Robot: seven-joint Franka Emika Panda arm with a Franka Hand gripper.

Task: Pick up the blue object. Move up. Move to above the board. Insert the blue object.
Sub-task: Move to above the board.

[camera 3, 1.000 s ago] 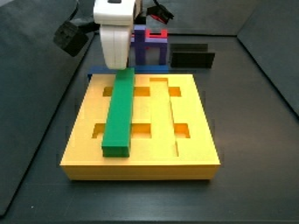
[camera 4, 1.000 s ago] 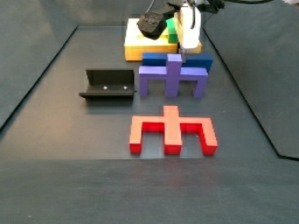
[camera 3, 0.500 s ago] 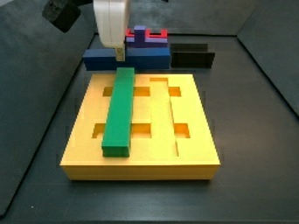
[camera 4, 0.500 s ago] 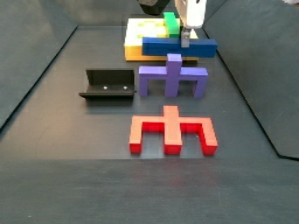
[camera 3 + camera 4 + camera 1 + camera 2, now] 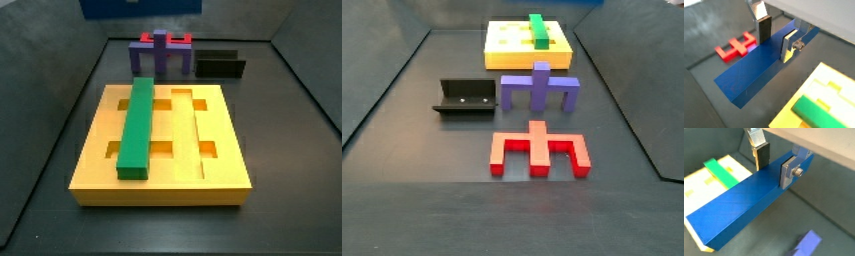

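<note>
Both wrist views show the gripper (image 5: 776, 36) clamped across the blue object (image 5: 741, 210), a rigid, smooth bar held near its middle, likely fairly balanced.

blue object (image 5: 761, 70), yellow board (image 5: 163, 140), silver gripper (image 5: 776, 35)

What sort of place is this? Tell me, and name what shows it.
Likely a robot assembly test cell: a dark walled tray floor with a grooved yellow board, purple and red forked blocks, and the fixture. The gripper holds the blue object aloft.
</note>
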